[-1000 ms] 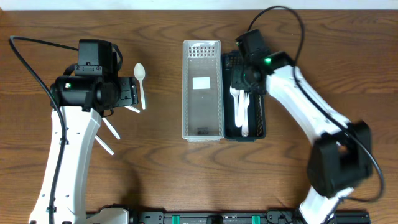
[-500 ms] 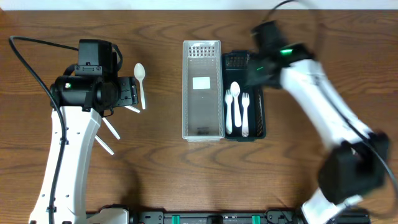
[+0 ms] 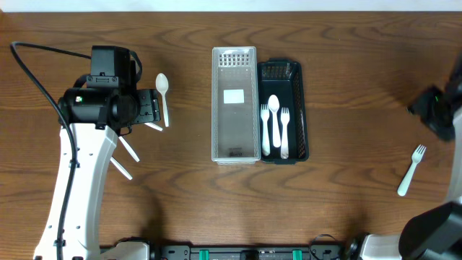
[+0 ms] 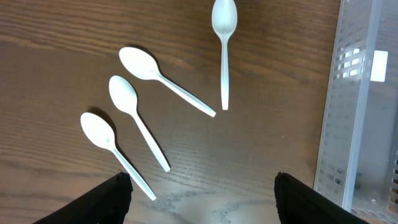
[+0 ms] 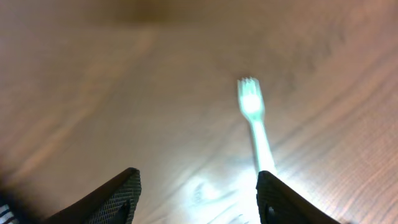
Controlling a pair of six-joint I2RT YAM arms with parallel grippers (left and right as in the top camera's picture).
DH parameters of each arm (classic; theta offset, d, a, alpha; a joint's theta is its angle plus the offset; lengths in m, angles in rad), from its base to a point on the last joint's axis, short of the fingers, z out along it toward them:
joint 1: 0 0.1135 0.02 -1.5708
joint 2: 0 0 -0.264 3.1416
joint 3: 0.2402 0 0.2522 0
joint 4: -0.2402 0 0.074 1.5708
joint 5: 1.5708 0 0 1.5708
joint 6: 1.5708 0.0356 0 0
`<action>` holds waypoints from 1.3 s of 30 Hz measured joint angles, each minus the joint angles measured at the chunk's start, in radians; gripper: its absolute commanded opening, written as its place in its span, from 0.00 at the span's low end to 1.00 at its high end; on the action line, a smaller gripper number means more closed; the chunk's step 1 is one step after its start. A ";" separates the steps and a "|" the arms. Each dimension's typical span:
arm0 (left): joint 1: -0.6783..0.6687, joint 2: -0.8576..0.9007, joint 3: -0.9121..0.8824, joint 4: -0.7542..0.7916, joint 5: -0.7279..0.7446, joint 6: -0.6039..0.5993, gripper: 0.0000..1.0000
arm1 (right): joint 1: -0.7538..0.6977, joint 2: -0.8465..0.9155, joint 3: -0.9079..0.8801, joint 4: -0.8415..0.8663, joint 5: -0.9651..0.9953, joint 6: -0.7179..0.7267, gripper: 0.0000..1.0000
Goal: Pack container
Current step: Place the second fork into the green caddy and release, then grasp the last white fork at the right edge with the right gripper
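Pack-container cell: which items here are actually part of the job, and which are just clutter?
Job: black tray, white cutlery already in it, four loose spoons, loose fork, likely the clear bin.
Lying about: no stray items visible; only the left arm's cable over the table.

The spoons (image 4: 123,94) and fork (image 3: 411,171) are white, the table (image 3: 346,87) brown with darker wood grain, the tray (image 3: 279,70) black, and the container (image 3: 235,126) clear, with a white label (image 3: 233,96)
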 measured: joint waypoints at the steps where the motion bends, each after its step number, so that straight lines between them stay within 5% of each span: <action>1: 0.000 0.000 0.000 0.000 0.000 0.000 0.76 | -0.035 0.003 -0.054 0.040 -0.003 -0.011 0.69; 5: 0.000 0.000 0.000 0.000 0.000 0.000 0.76 | -0.122 0.015 -0.229 0.198 -0.010 -0.084 0.78; 13: 0.000 0.000 0.000 0.000 0.000 0.000 0.76 | -0.233 0.028 -0.427 0.411 -0.070 -0.199 0.72; 31: 0.000 0.000 0.000 0.000 0.000 0.000 0.76 | -0.243 0.169 -0.473 0.559 -0.124 -0.217 0.71; 39: 0.000 0.000 0.000 0.000 0.000 0.000 0.76 | -0.243 0.183 -0.460 0.570 -0.109 -0.225 0.46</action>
